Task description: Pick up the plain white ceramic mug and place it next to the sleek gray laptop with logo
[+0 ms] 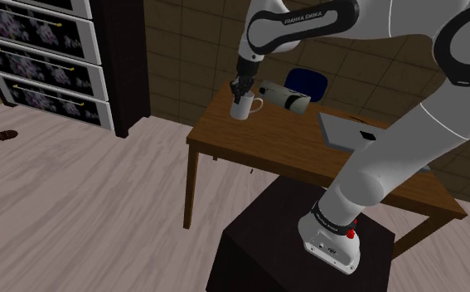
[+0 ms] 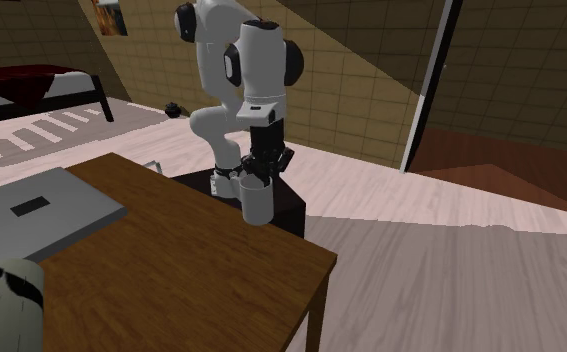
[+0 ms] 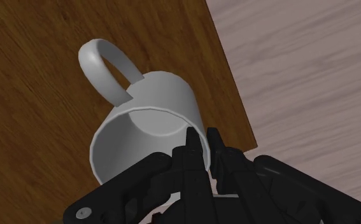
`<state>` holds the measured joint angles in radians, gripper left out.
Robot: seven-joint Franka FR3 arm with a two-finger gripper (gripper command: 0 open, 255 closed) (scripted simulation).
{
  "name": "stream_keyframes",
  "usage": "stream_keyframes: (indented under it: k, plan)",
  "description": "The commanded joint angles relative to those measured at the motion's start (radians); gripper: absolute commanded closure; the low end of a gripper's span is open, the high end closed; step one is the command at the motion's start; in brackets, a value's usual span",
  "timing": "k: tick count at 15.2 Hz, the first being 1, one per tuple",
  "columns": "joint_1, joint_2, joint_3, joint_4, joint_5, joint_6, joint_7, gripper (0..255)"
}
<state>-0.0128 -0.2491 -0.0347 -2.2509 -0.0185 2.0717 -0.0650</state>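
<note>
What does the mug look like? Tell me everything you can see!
The mug is plain greyish white and smooth, with one looped handle. It is upright and empty, mouth up, near a corner of the brown wooden table, close to the edge. The black gripper pinches its wall opposite the handle, one finger inside, one outside. Whether its base touches the table cannot be told.

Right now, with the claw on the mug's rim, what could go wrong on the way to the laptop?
The claw pinches just one side of the white mug, its wall at the rim, so it might tilt or slip.
The mug is close to the corner of the table; a slip there could drop it to the floor.
A cylinder lying on its side sits between mug and gray laptop; a low path may clip it.
</note>
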Motion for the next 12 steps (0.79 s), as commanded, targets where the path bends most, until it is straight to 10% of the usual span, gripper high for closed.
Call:
stream_keyframes:
  k: [1, 12]
  plan:
    - [0.0, -0.005, 0.0, 0.02, 0.0, -0.026, 0.0, 255]
    - [0.001, -0.026, 0.001, 0.137, 0.001, -0.163, -0.001, 255]
